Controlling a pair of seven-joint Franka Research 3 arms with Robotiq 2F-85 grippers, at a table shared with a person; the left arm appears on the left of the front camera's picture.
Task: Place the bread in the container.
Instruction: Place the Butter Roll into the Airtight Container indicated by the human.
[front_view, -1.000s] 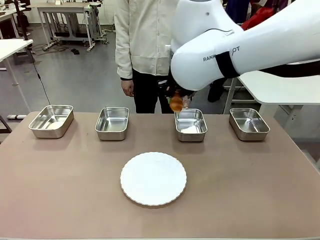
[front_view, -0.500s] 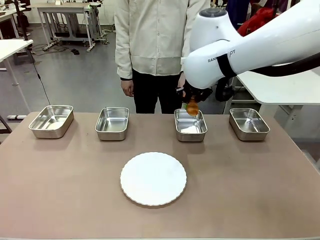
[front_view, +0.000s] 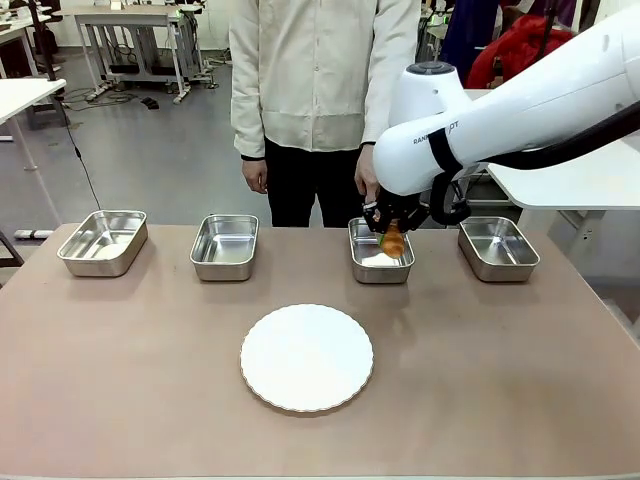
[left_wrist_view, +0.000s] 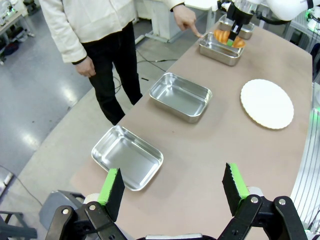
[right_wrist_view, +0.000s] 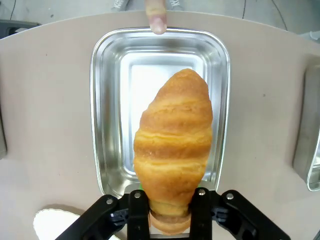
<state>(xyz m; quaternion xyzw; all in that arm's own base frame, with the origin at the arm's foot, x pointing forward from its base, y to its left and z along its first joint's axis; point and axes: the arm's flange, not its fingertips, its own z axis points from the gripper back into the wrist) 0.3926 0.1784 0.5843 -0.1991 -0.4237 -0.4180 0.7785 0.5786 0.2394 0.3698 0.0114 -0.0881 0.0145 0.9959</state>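
My right gripper (right_wrist_view: 169, 207) clamps the bread (right_wrist_view: 173, 145) by one end, hanging it point-down over the pan (right_wrist_view: 100, 115), directly above its floor. A person's finger (right_wrist_view: 156, 15) touches the pan's far rim. Next: lower slightly, release. Left gripper (left_wrist_view: 172, 190) idle, jaws spread.

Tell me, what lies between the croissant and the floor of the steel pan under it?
Nothing. In the right wrist view the croissant hangs over the pan, whose shiny floor is bare. A person's fingertip touches the far rim.
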